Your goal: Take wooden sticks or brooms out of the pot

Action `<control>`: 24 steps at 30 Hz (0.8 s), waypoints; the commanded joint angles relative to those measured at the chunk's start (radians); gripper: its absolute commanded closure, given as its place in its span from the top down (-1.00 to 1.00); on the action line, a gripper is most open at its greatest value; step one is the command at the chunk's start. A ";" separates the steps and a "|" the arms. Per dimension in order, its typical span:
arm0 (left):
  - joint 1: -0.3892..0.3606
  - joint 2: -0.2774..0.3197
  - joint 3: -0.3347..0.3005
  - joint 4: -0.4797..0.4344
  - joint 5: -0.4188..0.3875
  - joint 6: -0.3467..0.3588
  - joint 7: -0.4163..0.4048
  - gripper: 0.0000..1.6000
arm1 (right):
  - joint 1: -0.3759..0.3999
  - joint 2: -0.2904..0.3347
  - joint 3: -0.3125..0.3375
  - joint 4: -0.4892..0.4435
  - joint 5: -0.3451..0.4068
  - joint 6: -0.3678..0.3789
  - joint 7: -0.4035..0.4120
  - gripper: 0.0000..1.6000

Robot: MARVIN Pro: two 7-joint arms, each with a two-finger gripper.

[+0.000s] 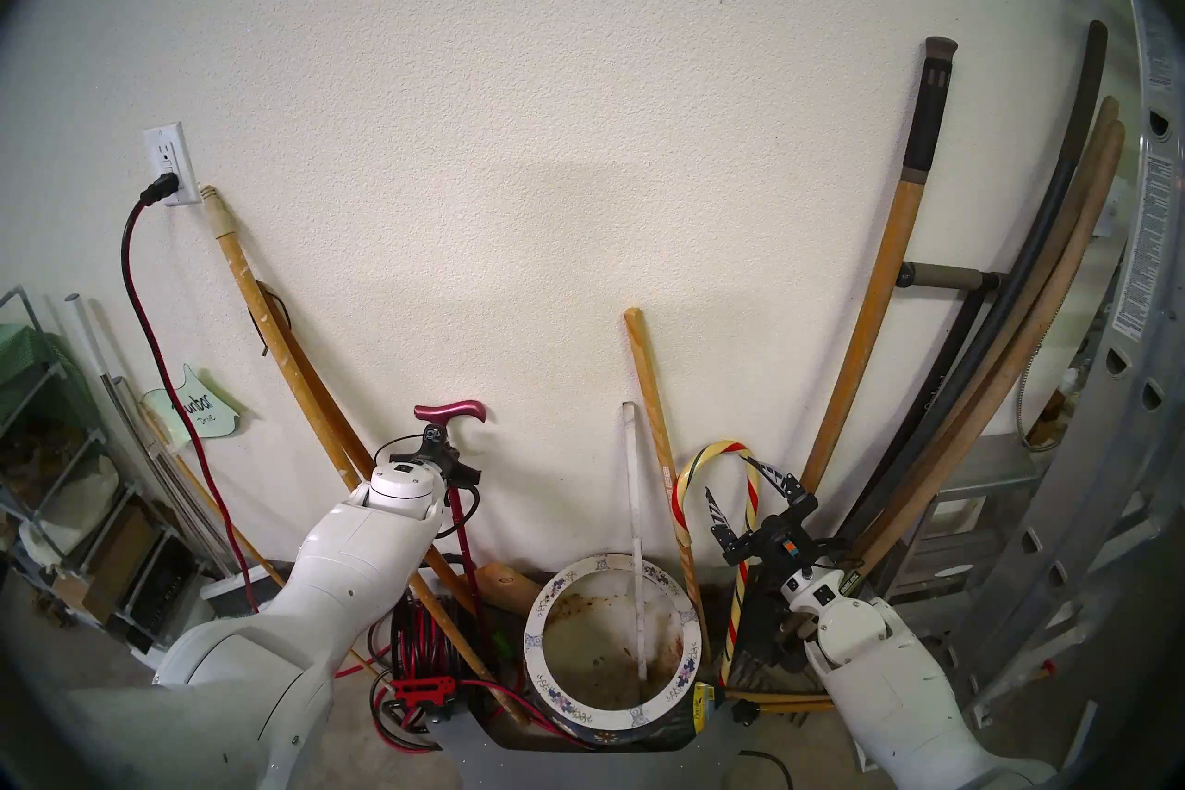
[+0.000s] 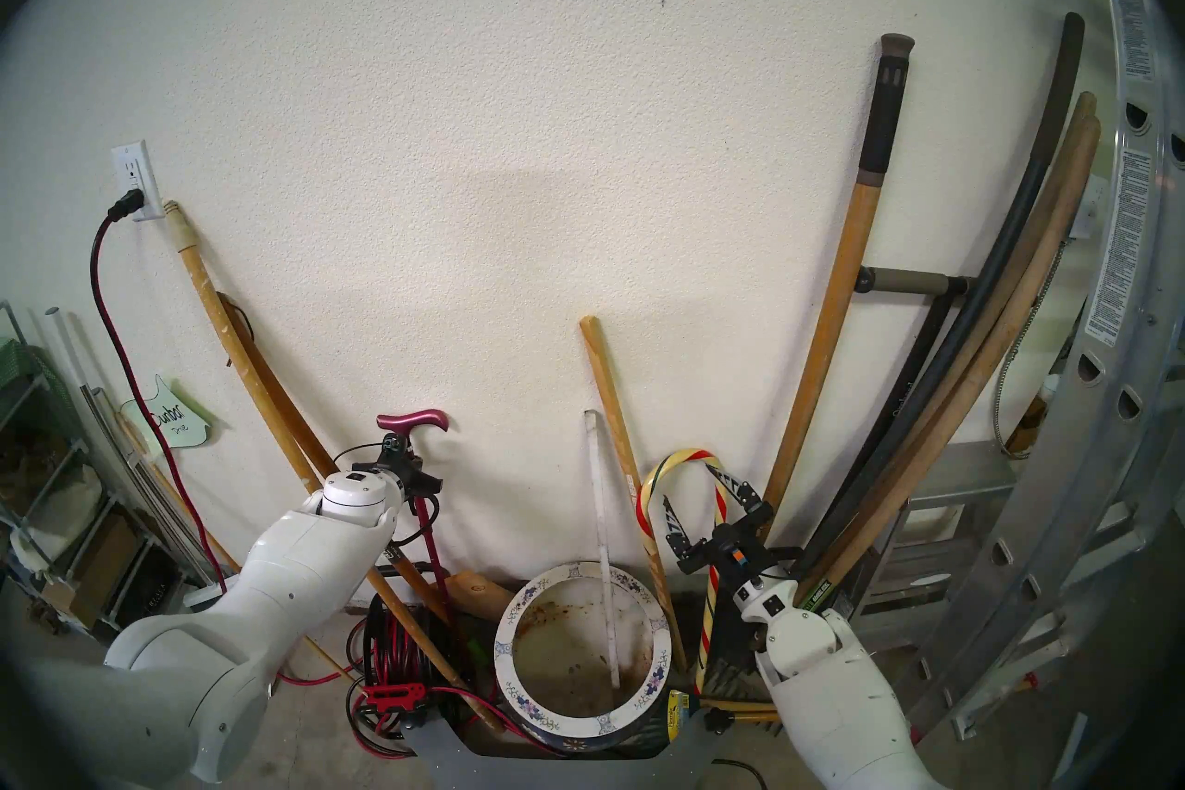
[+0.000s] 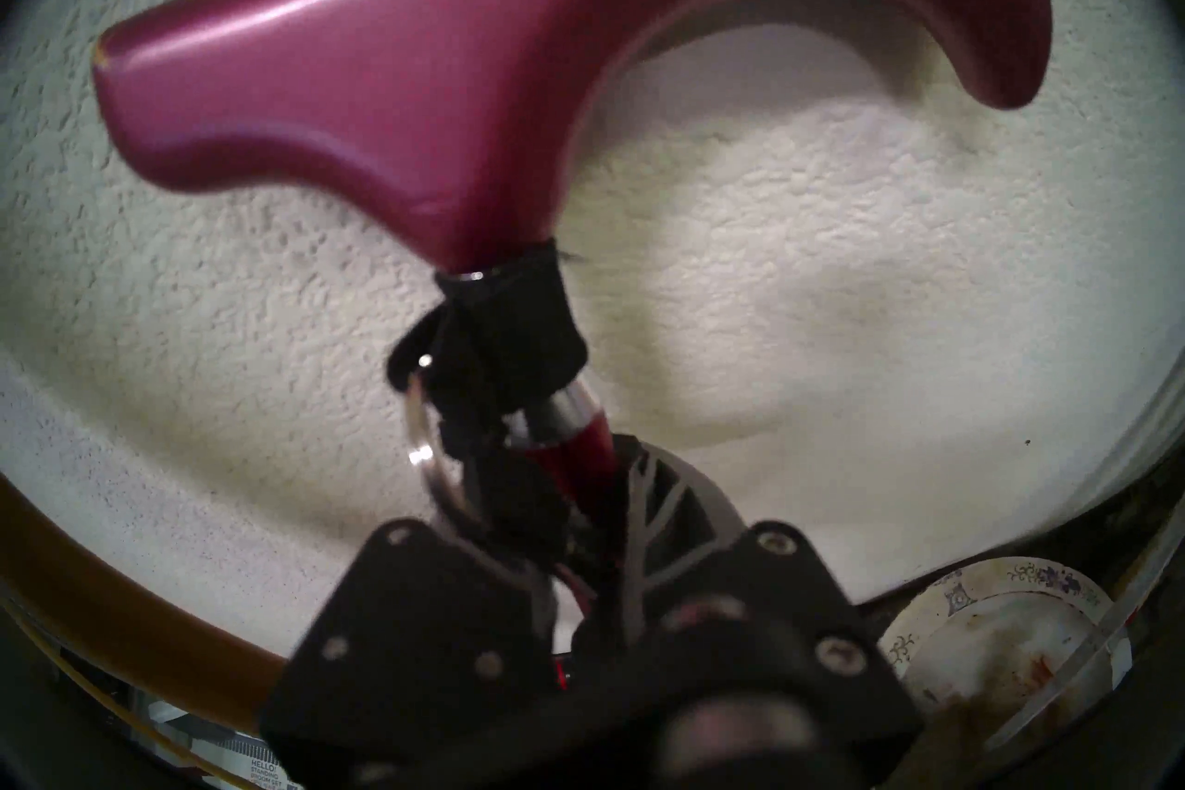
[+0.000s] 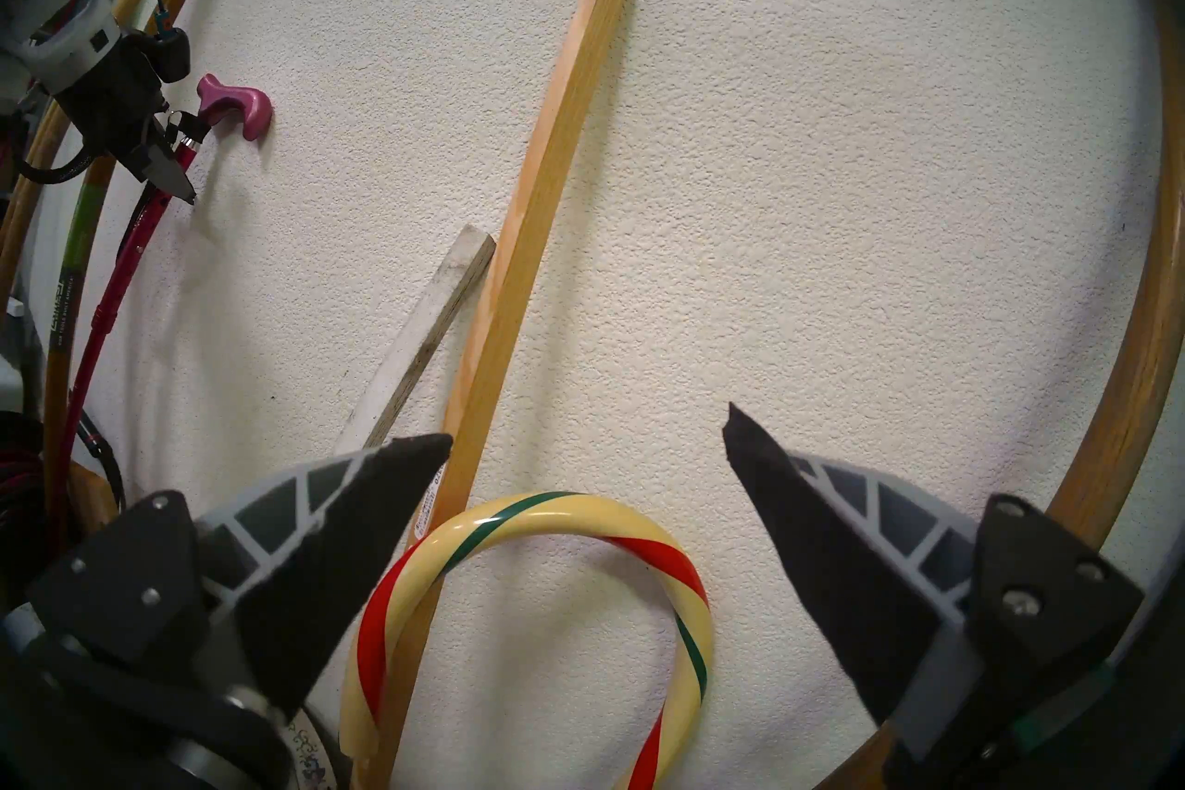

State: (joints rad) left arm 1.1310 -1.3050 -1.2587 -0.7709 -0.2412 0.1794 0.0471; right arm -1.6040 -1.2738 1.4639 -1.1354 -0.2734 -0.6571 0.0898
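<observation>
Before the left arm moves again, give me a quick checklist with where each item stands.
1. Left pincer shut on the magenta cane, just under its handle: ok.
2. Cane out of the pot: ok, its shaft runs down to the left of the rim.
3. Cane foot set on the floor: cannot tell, hidden behind the cord reel.
4. Right pincer open and empty: ok.
5. Candy-cane stick out of the pot: ok, it stands to the right of it.
6. Pot emptied: not ok, the white slat is still standing in it.
</observation>
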 commanded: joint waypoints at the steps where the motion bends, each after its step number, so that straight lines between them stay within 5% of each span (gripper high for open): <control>1: 0.029 0.002 0.008 0.118 0.001 0.021 -0.010 -1.00 | 0.000 0.000 0.000 -0.002 0.001 0.000 0.000 1.00; 10: 0.000 -0.011 0.028 0.164 0.018 -0.001 -0.032 -1.00 | 0.000 0.000 0.000 -0.002 0.001 0.000 0.000 1.00; 11: -0.003 -0.013 0.030 0.168 0.020 -0.003 -0.033 -0.88 | 0.000 0.000 0.000 -0.002 0.001 0.000 0.001 1.00; 13: -0.013 -0.019 0.032 0.182 0.022 -0.007 -0.034 -0.24 | 0.000 0.000 0.000 -0.002 0.001 0.000 0.001 1.00; 16: -0.037 -0.029 0.036 0.222 0.027 -0.009 -0.039 0.39 | 0.000 0.000 0.001 -0.002 0.001 0.001 0.001 1.00; 24: -0.115 -0.063 0.043 0.385 0.038 -0.070 -0.039 1.00 | -0.001 0.001 0.001 -0.003 0.003 0.002 0.002 1.00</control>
State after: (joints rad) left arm 1.0798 -1.3367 -1.2135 -0.4851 -0.2029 0.1624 0.0018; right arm -1.6040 -1.2738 1.4639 -1.1355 -0.2734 -0.6570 0.0900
